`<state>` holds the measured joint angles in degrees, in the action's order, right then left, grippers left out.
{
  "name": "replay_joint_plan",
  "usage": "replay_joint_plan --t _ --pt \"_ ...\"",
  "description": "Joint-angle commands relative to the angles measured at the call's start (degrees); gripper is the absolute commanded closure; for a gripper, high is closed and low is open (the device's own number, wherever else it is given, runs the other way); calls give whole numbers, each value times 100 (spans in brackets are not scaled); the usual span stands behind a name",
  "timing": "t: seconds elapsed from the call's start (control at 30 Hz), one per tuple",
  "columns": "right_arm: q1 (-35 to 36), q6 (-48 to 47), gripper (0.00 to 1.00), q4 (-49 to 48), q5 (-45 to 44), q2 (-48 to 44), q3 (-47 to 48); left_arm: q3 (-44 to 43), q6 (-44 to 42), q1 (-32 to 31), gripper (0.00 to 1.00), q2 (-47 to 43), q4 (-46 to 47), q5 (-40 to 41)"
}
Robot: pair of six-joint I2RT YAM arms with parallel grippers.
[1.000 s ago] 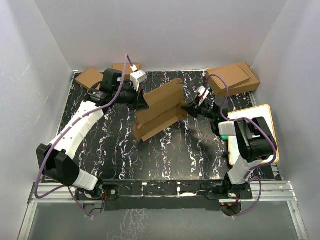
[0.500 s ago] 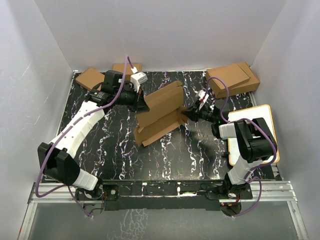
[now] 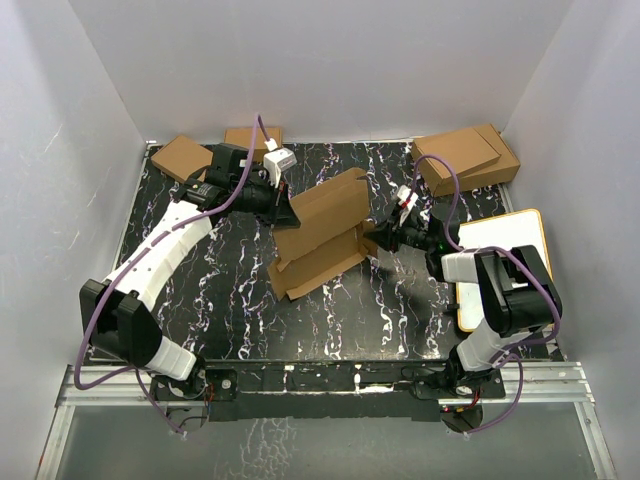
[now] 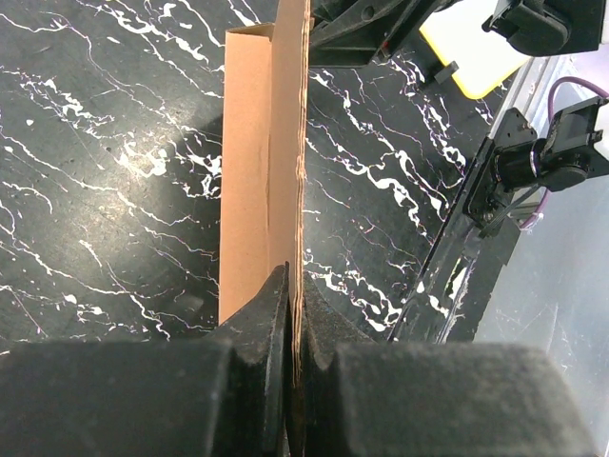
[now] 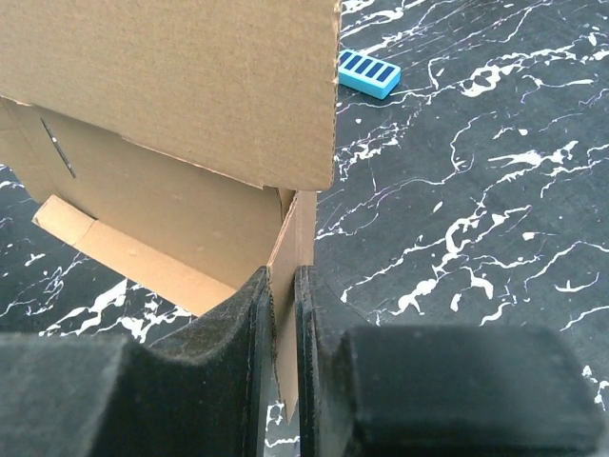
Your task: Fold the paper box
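The paper box (image 3: 322, 228) is a creased brown cardboard sheet standing half-raised at the table's middle, its upper panel tilted over the lower flaps. My left gripper (image 3: 290, 210) is shut on the upper panel's left edge; in the left wrist view the cardboard edge (image 4: 288, 143) runs straight out from between the jaws (image 4: 293, 286). My right gripper (image 3: 372, 236) holds a small side flap at the sheet's right end. In the right wrist view that flap (image 5: 297, 238) sits between the two fingers (image 5: 283, 286), with the big panel (image 5: 171, 95) above it.
Small brown boxes (image 3: 182, 155) lie at the back left and two stacked ones (image 3: 467, 157) at the back right. A white, yellow-rimmed board (image 3: 505, 240) lies along the right edge. A small blue block (image 5: 368, 73) rests on the marble behind the sheet.
The sheet and both grippers have shifted slightly toward the near edge. The right gripper has drawn back toward its base with the flap.
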<state>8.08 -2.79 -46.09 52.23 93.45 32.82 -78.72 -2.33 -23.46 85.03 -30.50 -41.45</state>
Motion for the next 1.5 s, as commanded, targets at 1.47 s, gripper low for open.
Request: replay_joint_plan --t 1.47 --pt "1239 1132 79 -4435 -1383 1490 -456 712 -1029 -18 100 -1083 -32 600"
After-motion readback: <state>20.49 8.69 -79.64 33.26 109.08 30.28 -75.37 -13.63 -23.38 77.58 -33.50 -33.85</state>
